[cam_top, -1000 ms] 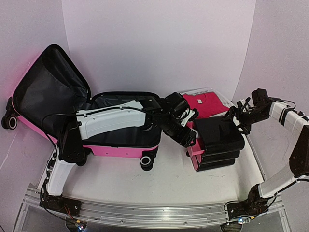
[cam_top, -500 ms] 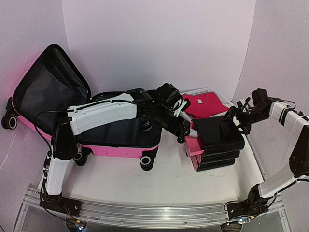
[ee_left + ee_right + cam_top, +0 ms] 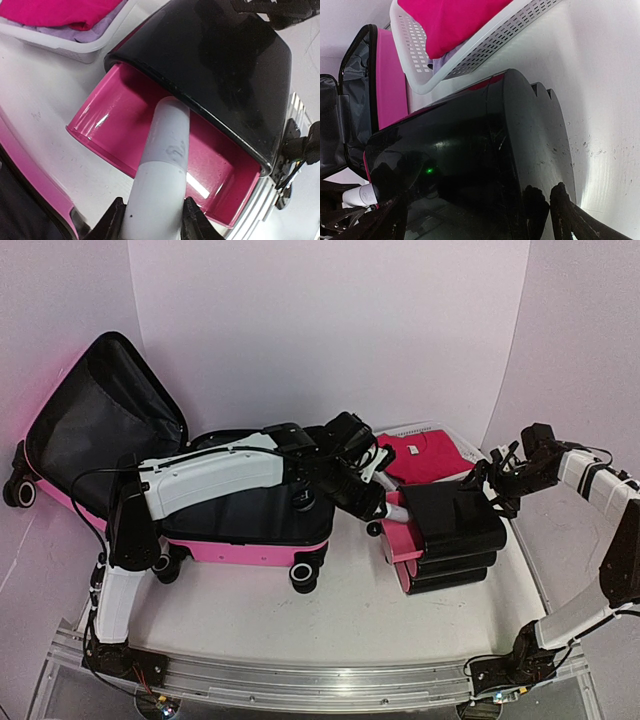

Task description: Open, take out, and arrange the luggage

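Mostly cropped, left end effector [image 3: 152,212] pinches a white tube [image 3: 162,160]; right end effector [image 3: 477,210] stands spread.

My left arm [image 3: 215,475] and right arm [image 3: 577,469] wear smooth white shells between chunky black joint housings [image 3: 130,532], with thin black cables [image 3: 80,481] looping alongside both

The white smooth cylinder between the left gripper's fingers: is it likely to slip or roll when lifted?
The white smooth cylinder looks rigid and undented, so it is probably stiff. Its plain rounded surface may slip in the left gripper, and it would likely roll if laid down.
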You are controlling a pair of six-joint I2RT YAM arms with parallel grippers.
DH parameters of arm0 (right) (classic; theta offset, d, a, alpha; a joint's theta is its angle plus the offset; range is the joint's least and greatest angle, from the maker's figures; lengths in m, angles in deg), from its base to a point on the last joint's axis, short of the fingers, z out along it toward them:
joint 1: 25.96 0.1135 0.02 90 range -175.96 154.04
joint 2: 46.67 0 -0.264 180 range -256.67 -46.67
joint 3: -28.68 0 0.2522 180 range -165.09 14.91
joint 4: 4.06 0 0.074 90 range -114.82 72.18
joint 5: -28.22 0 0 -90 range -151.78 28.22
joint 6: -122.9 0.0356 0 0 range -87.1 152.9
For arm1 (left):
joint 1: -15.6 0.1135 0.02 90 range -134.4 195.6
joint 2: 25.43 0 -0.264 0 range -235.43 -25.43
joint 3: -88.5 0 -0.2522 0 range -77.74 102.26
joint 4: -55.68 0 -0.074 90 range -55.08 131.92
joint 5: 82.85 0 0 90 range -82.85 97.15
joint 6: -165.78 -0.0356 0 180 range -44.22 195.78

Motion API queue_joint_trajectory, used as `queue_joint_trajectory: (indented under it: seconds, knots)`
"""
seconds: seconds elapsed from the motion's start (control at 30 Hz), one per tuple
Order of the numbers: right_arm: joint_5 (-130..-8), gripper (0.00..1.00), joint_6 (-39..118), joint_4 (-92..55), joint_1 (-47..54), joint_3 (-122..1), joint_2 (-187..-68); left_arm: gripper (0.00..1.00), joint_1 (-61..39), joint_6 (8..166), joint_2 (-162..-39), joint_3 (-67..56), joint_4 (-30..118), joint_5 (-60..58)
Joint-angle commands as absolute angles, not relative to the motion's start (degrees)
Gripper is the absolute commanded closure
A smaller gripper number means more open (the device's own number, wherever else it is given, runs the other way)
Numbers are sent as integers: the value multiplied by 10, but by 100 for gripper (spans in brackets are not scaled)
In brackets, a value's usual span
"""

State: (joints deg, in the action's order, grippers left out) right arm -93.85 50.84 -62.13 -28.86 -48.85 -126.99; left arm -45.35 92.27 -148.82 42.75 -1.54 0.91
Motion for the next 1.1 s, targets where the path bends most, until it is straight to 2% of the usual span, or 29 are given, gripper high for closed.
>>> queue_joint_trajectory:
  seconds: [0.0, 0.17, 0.27, 0.33, 0.8, 1.07]
  knots:
    - [-973, 2, 511, -608, -280, -495, -1255, 72, -452, 912, -1452, 437, 3, -25]
    - [-973, 2, 510, -609, -280, -494, -1254, 85, -451, 868, -1436, 432, 1, -56]
    - [-973, 2, 510, -608, -280, -492, -1255, 87, -450, 862, -1421, 417, 0, -33]
    - [-973, 2, 510, -608, -280, -491, -1257, 92, -452, 874, -1418, 418, 0, -21]
    - [-969, 2, 511, -606, -279, -490, -1256, 92, -532, 933, -1482, 478, -1, 280]
    - [-968, 2, 511, -606, -279, -486, -1255, 83, -556, 905, -1539, 539, -12, 337]
